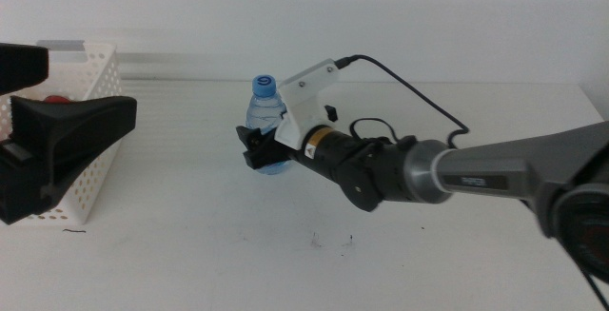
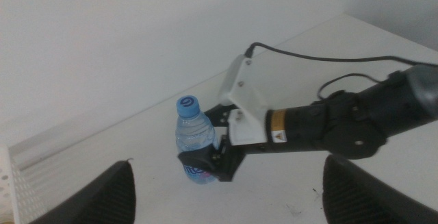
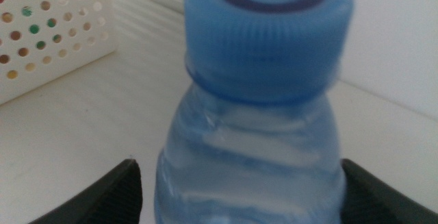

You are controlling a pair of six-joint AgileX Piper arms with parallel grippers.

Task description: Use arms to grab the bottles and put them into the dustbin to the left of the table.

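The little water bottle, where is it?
The water bottle stands mid-table in the middle view, between the right gripper's jaws, right of the white dustbin.

Light is bright, even and soft across all three views — the white table [image 1: 285, 273] and the wall behind nearly wash into each other, with little glare. Shadows are faint: only a pale grey smudge under the water bottle [image 1: 265, 121] and the right arm [image 1: 457, 173]. The right wrist view is the weakest (the bottle fills it at close range), its cap [image 3: 268, 35] and body soft and out of focus — the dustbin [image 3: 48, 29] wall behind is blurred too. The left gripper [image 1: 52, 154] looms dark and blurry at the middle view's edge.
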